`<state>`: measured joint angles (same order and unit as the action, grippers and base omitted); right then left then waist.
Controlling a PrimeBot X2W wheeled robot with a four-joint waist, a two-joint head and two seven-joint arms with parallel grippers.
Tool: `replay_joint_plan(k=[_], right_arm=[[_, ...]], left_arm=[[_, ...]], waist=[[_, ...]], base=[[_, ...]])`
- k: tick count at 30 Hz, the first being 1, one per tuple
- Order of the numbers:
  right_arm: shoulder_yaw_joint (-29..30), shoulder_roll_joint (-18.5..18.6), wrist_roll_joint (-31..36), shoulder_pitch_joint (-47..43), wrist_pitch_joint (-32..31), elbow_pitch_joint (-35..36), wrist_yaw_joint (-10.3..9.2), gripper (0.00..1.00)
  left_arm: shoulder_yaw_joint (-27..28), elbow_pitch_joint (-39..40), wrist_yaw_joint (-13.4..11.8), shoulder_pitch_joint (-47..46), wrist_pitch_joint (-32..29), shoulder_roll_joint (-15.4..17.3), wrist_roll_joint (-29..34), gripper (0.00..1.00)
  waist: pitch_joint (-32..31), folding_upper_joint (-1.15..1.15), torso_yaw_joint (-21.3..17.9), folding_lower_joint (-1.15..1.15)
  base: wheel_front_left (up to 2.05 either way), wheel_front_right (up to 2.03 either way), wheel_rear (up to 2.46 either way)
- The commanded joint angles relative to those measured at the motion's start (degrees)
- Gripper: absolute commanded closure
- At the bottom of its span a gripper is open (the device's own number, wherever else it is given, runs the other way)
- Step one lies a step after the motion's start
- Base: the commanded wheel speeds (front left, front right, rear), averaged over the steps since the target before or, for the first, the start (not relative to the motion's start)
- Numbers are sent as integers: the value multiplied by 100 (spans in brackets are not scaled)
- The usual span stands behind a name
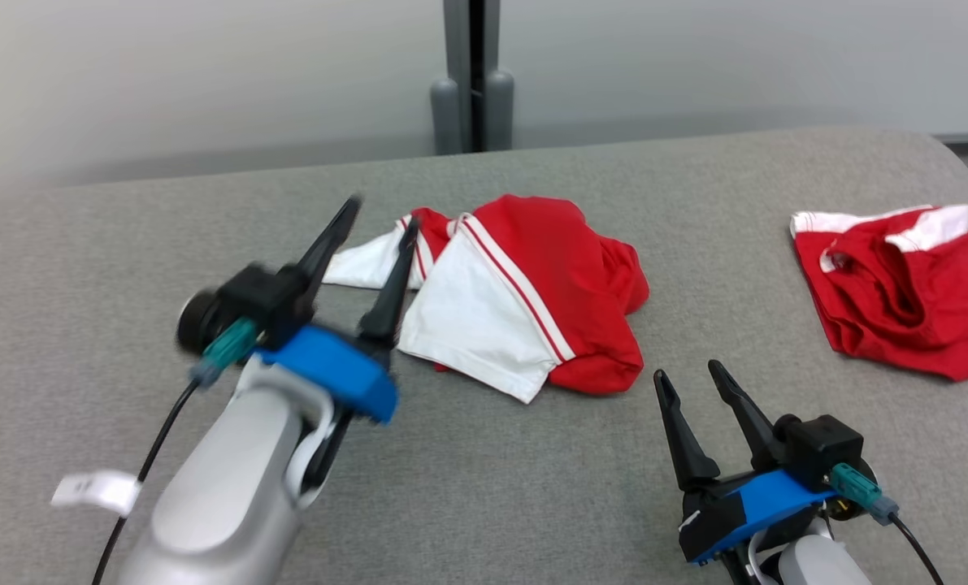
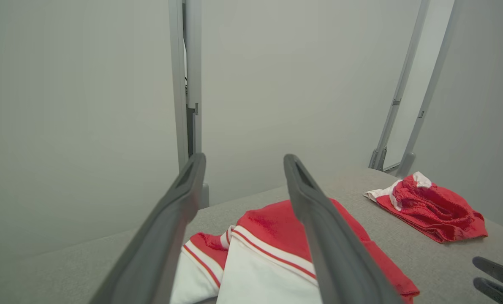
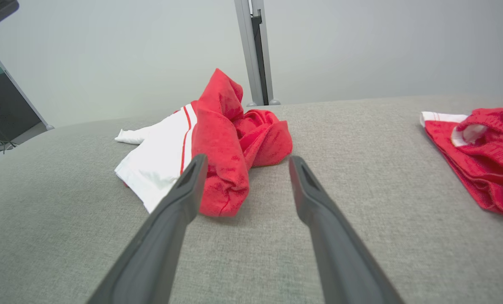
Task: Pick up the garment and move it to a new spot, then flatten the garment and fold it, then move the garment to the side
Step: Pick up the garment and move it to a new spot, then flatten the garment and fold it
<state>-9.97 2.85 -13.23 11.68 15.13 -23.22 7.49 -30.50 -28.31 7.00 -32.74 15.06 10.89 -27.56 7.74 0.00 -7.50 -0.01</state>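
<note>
While the garment [image 1: 524,292] lies crumpled at the middle of the bench [image 1: 492,487], you are, by my judgement, at the flattening step.
- Left gripper [image 1: 382,213]: jaws wide, empty, over the white sleeve end; contact not discernible.
- Right gripper [image 1: 688,372]: jaws wide, empty, apart from the cloth.
- Next move, likely: take an edge in each gripper and spread.
- Second red garment [image 1: 898,292]: far right.
</note>
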Motion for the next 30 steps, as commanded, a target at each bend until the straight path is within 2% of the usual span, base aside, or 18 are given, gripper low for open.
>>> replay_joint_plan(k=[1,8,12,18,23,30], right_arm=[[37,16,29,-79,1,-20,0,0],[200,16,74,-257,0,-75,0,0],[243,17,109,-417,0,-101,0,0],[339,16,109,-613,1,-90,0,0],[393,16,120,-740,1,-98,0,0],[322,16,212,-688,0,-125,0,0]], left_arm=[[199,-37,-41,284,15,60,51,0],[1208,218,-142,1508,14,69,486,0],[1902,387,-167,2280,15,-129,695,0],[2527,747,-72,3185,15,-467,1146,0],[2736,766,-5,3595,15,-644,1458,0],[2769,723,46,3476,15,-741,1635,0]], waist=[[-64,0,53,1],[-365,0,292,1],[-544,0,384,1],[-673,0,472,1],[-730,0,503,1],[-705,0,592,1]], base=[[0,0,0],[0,0,0],[0,0,0],[0,0,0],[0,0,0],[0,0,0]])
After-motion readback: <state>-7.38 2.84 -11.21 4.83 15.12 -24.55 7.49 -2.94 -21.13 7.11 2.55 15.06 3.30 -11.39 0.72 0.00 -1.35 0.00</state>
